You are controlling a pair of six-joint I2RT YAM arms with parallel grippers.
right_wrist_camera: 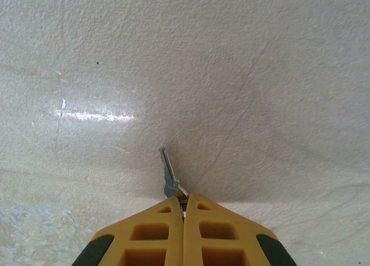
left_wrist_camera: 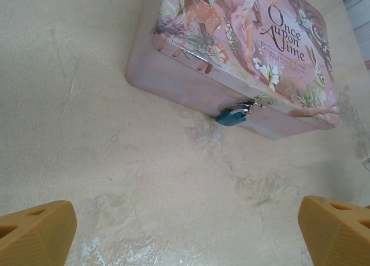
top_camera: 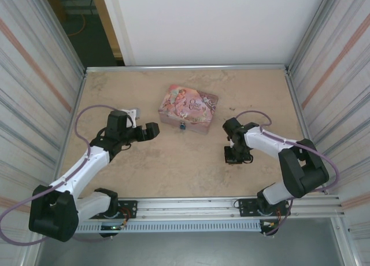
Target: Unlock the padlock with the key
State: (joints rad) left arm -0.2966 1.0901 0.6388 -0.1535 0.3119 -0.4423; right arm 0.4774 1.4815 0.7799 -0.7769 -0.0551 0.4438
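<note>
1. The padlock [left_wrist_camera: 231,117] hangs on the near wall of a pink tin [top_camera: 188,107]. The tin sits toward the far edge of the surface [top_camera: 173,167], about midway between its left and right edges.
2. The key [right_wrist_camera: 168,172] lies on the surface right of centre, nearer the near edge, well apart from the tin.
3. The right gripper [right_wrist_camera: 184,201] is pressed together on the key's head end. The blade sticks out past the tips, flat to the surface.
4. The left gripper [top_camera: 151,130] is spread wide and holds nothing. It hovers left of the tin's near-left corner and faces the padlock.
5. Handling, as I judge it:
   - The padlock is tiny, light and rigid, and it dangles loosely, so it will likely swing away from a pushed key. Take it by the blue body and leave the shackle free.
   - The key is thin, stiff and slick. A pinch at the head keeps the blade free, though it may twist in the grip.
   - The tin looks light and may slide.
6. Views:
   - The left wrist view gives the shackle through the clasp and the blue body, between its orange fingers [left_wrist_camera: 37,231]. I cannot tell where the keyhole faces.
   - The right wrist view gives the grip on the key.
   - The top view gives the spacing of arms, tin and padlock.
</note>
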